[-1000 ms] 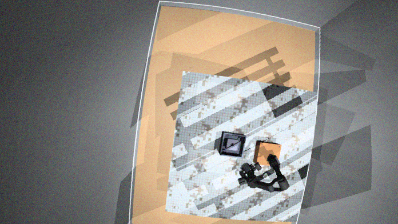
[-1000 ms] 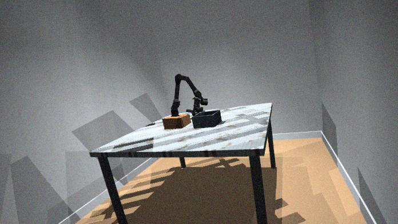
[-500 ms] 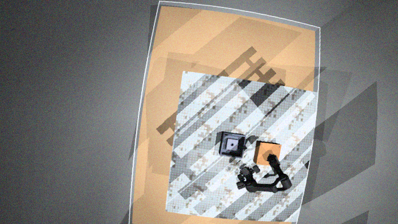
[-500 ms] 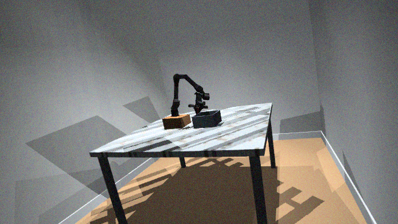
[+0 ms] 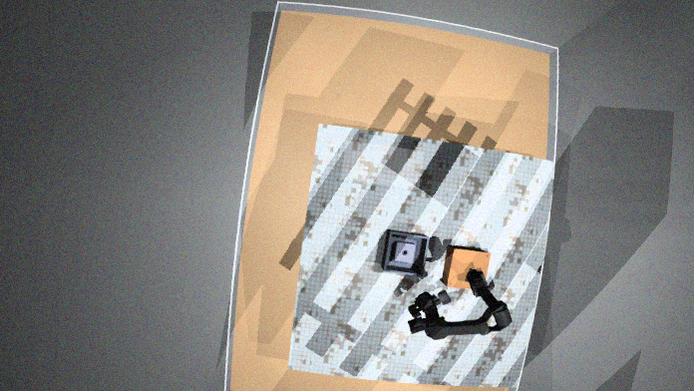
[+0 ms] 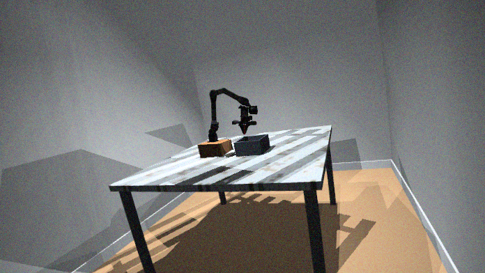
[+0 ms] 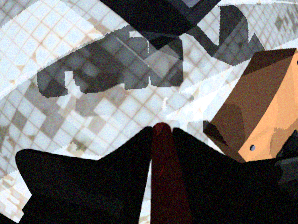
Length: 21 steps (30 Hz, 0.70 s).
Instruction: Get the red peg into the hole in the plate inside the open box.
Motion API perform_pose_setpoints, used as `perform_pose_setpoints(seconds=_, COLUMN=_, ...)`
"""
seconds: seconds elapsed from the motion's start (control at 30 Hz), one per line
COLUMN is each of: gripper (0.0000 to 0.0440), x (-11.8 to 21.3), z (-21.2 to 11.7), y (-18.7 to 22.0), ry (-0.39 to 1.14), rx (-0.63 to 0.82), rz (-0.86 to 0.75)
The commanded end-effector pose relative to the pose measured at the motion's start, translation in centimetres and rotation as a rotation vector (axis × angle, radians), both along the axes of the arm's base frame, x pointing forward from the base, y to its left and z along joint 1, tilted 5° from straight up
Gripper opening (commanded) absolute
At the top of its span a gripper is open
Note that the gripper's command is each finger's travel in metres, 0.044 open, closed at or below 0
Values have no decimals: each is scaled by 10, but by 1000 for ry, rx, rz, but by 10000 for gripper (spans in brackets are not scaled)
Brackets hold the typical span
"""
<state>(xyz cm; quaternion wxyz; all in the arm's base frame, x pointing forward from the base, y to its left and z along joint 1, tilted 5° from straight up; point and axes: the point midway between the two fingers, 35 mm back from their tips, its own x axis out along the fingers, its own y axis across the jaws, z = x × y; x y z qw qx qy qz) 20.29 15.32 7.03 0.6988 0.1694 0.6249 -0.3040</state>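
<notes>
So far the lift looks done and the placing is not: in the top view the open box (image 5: 425, 255) (image 6: 251, 147) (image 7: 150, 26) stands on the worktop (image 5: 339, 279) (image 6: 279, 167) (image 7: 107, 112), its floor plate (image 5: 410, 246) showing a small dark hole (image 5: 405, 252) with no peg in it, while the arm (image 5: 461, 327) (image 6: 213, 109) reaches from the orange block (image 5: 461, 259) (image 6: 209, 150) (image 7: 240, 110) to a spot beside the box, not over its hole; the peg itself I cannot make out there; in the exterior view the fingers (image 6: 244, 126) point down, above the worktop and higher than the box rim, with a bit of red between them; in the wrist view they are nearly closed, only a narrow gap apart, gripping the red peg (image 6: 244, 129) (image 7: 162, 165) between their tips, the box lying ahead of them at the upper edge; so, as I judge it, what is left is to carry the peg across, line it up over the hole, lower it inside the walls and seat it fully before letting go

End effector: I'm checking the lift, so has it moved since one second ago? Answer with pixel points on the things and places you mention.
Yes: in the exterior view, the end effector (image 5: 427, 303) (image 6: 244, 132) (image 7: 161, 133) has risen relative to the open box's rim (image 5: 387, 251) (image 6: 251, 147) (image 7: 155, 25).
</notes>
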Motion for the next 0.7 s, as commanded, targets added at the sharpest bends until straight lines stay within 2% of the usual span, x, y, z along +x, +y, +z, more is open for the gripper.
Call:
perform_pose_setpoints(seconds=0.0, gripper=0, x=15, z=11, y=-6, ry=-42, rx=-1, rz=-51)
perform_pose_setpoints(seconds=0.67, gripper=0, x=96, z=26, y=-72, ry=-153, rx=-21, rz=-243)
